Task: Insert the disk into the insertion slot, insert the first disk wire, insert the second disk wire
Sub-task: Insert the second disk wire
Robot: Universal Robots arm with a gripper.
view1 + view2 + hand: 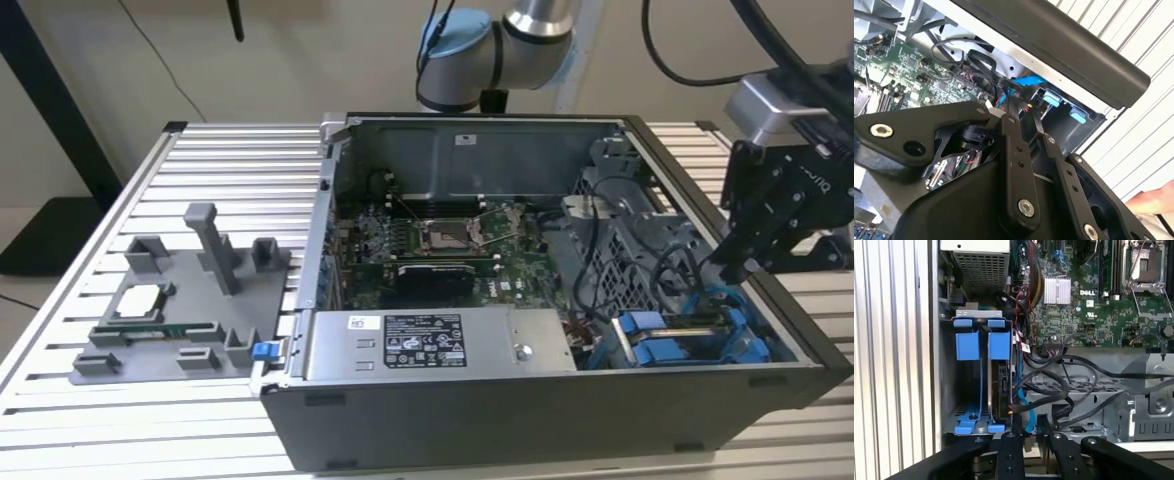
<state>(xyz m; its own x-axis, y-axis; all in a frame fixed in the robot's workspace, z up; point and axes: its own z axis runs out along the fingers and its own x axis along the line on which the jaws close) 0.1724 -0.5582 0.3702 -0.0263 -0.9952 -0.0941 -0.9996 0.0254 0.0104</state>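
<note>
The disk [1004, 390] stands edge-on inside the insertion slot [971, 347], a grey cage with blue tabs at the case's front corner on the exterior view's right [674, 340]. My black gripper [734, 268] hangs just above that cage. In both wrist views its fingers reach down close together, gripper [1029, 420] [1021, 107]. A light blue disk wire [1024, 405] runs beside the disk and passes between the fingertips. Its flat blue end [1029, 80] lies right at the tips. A loop of it [705, 297] arcs over the cage.
A grey labelled power-supply box [427, 345] sits beside the cage. The green motherboard [1089, 295] and a tangle of black cables [1054, 390] lie behind it. A grey fixture [187, 300] rests on the slatted table. A hand [1154, 200] shows outside the case.
</note>
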